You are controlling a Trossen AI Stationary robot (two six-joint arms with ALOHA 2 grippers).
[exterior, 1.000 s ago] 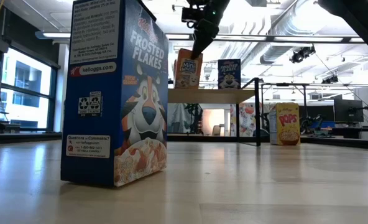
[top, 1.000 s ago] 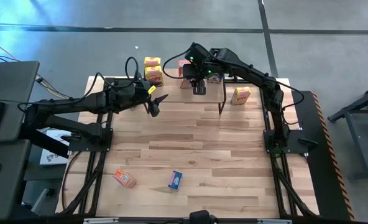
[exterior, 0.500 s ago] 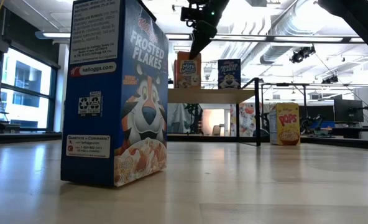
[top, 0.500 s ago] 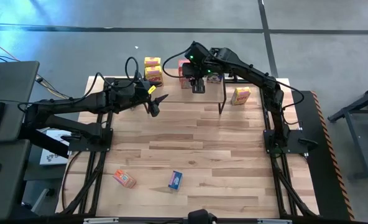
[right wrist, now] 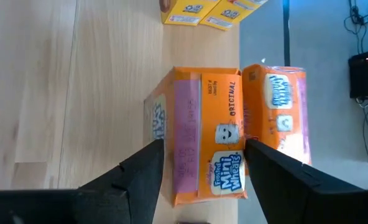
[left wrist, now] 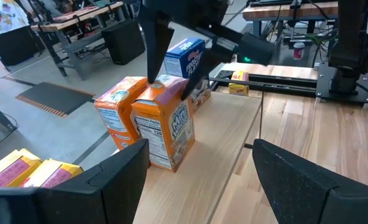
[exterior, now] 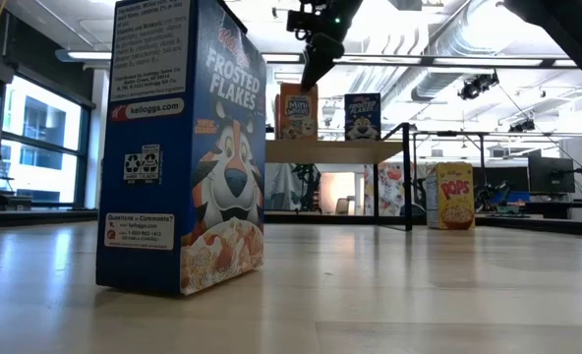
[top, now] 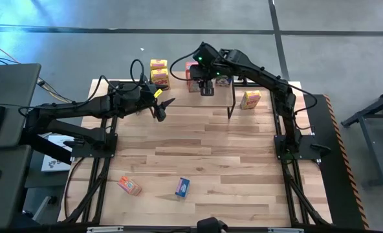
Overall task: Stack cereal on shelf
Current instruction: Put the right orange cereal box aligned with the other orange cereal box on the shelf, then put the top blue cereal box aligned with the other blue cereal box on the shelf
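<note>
On the shelf [exterior: 335, 150] an orange cereal box [right wrist: 209, 137] stands upright on its base. A second orange box [right wrist: 277, 106] stands right beside it, and a blue box [exterior: 362, 116] stands farther along the plank. My right gripper [right wrist: 202, 174] hangs open just above the first orange box [left wrist: 165, 127], slanting down, one finger on either side of its top, and I see no touch. My left gripper [top: 165, 107] waits open above the left part of the shelf [top: 211, 90], by its front edge.
Two yellow boxes [top: 158, 71] sit on the left end of the shelf. A yellow box [top: 250, 99] stands on the table right of it. Near the front edge a blue box [top: 182, 187] stands and an orange one [top: 129, 186] lies flat.
The orange box under my right gripper leaned to one side on the shelf a second ago and now stands upright on its base. My right gripper has let go of it and stays just above its top.
</note>
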